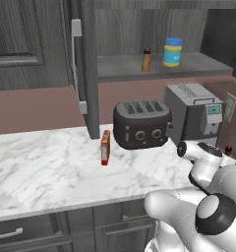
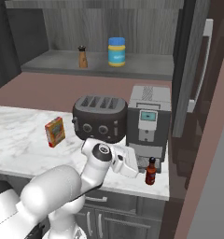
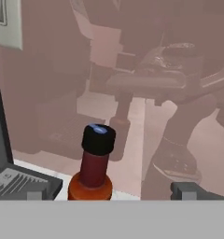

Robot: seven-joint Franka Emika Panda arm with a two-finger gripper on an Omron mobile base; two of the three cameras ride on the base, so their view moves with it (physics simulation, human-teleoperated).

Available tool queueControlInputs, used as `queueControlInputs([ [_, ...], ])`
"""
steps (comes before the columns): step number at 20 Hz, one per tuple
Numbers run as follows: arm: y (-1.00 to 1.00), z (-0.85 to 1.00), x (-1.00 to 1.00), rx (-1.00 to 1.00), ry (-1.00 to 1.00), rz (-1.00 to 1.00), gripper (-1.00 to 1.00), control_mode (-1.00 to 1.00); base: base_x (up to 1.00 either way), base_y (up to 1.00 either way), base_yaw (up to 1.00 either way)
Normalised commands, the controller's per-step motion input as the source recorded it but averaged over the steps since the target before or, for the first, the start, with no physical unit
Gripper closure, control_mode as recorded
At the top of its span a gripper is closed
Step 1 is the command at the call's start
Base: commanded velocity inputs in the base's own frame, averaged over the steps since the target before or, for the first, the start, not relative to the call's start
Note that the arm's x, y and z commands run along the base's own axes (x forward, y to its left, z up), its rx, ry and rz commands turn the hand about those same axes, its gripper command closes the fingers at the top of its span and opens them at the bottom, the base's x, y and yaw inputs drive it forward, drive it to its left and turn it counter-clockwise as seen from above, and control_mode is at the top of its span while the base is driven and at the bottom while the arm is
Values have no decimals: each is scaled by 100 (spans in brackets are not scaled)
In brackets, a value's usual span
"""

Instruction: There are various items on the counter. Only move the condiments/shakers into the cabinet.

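Directly ahead of wide-open, empty two-finger gripper (image 3: pixel 112 190): slim dark red black-capped bottle (image 3: pixel 93 167), upright on white marble counter (image 2: pixel 20 140), between fingertips' line, near.

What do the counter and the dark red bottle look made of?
The white grey-veined counter looks like polished marble, going by its veining. The slim dark red bottle looks like glossy glass or plastic, which cannot be told apart here; its black cap looks like plastic.

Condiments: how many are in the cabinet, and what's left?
Done: the brown shaker and blue-lidded jar stand on the cabinet shelf. In hand: nothing; the open gripper faces the dark red bottle, which stands on the counter by the coffee machine. The red-orange box stays.
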Motion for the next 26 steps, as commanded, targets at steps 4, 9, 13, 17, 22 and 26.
queueControlInputs([
  [4,-2,-3,0,0,0,0,-100,-100,0,0,0],
  [9,0,-1,0,0,0,0,-100,-100,0,0,0],
  [13,-3,0,0,0,0,0,-100,-100,0,0,0],
  [17,-8,0,0,0,0,0,-100,-100,0,0,0],
  [22,0,0,0,0,0,0,-100,-100,0,0,0],
  [26,-1,0,3,0,0,0,-100,-100,0,0,0],
])
